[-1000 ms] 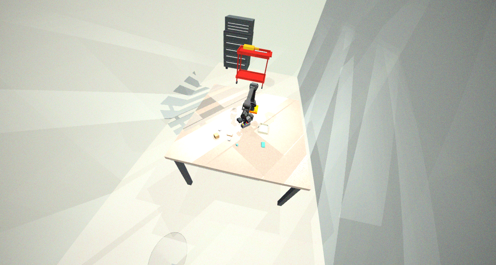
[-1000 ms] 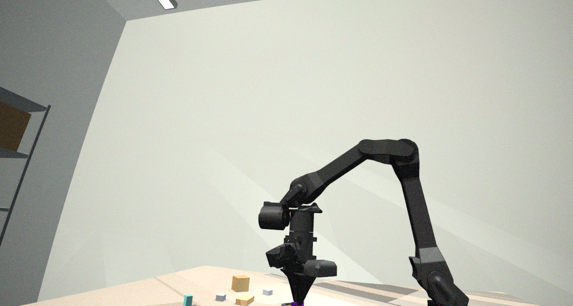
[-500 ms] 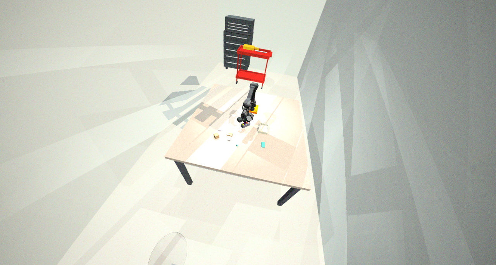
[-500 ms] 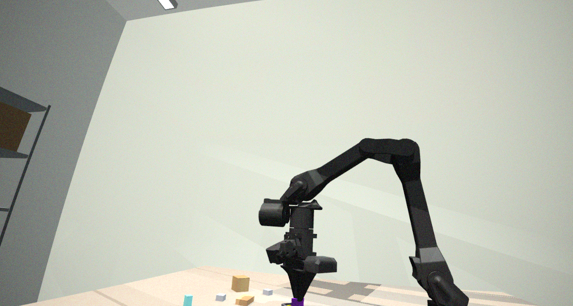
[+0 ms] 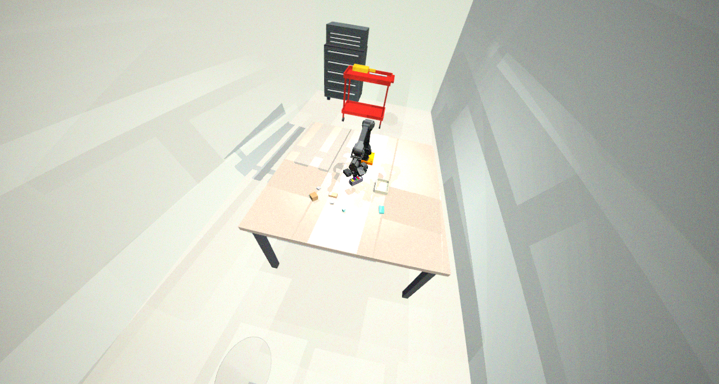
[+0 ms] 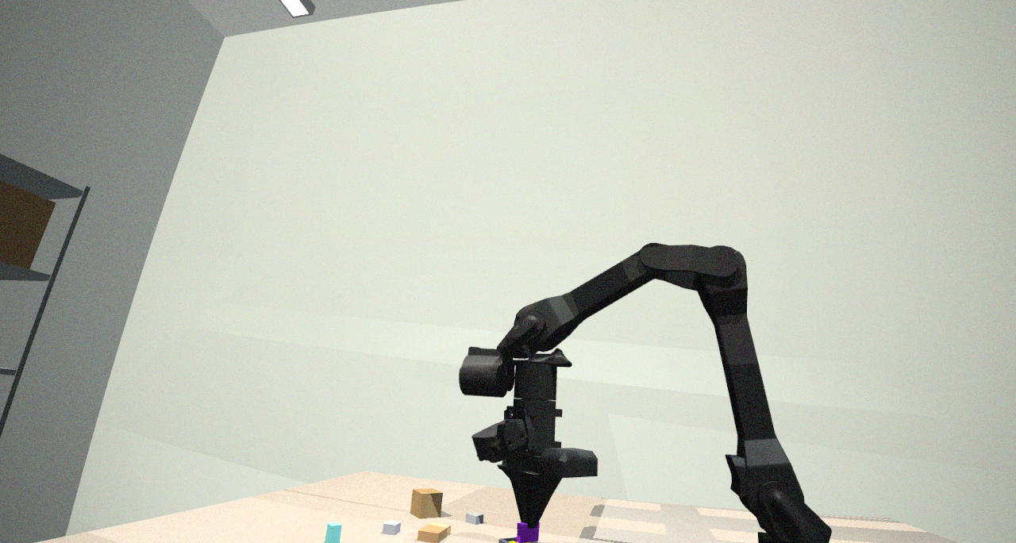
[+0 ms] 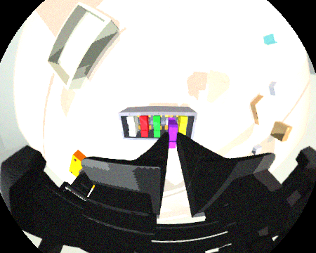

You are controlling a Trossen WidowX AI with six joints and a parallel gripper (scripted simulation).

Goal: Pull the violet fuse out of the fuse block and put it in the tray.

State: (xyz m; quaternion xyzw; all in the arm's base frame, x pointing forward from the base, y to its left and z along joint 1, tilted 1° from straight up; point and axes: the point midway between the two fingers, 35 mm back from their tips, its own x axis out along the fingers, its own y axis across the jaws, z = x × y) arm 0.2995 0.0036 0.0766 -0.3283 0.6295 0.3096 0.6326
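My gripper (image 5: pixel 357 176) (image 6: pixel 531 525) (image 7: pixel 172 136) points down, shut on the violet fuse (image 6: pixel 527 532) (image 7: pixel 172 128). The fuse is upright and stands out higher than the others, over its place in the grey fuse block (image 5: pixel 355 182) (image 7: pixel 158 109). Whether its lower end is clear of the block I cannot tell. The white fuse (image 7: pixel 131 126), red fuse (image 7: pixel 144 126), green fuse (image 7: pixel 156 126) and yellow fuse (image 7: pixel 182 124) stand in the block; yellow is close beside the right fingertip. The pale tray (image 5: pixel 381 192) (image 7: pixel 62 74) shows no fuse inside.
A brown cube (image 5: pixel 313 196) (image 6: pixel 426 502) (image 7: pixel 281 131), a flat tan block (image 5: pixel 333 195) (image 6: pixel 433 533) and small grey pieces lie on the side of the block away from the tray. A larger cyan block (image 5: pixel 381 209) and a small cyan piece (image 5: pixel 343 210) lie farther from the arm's base.
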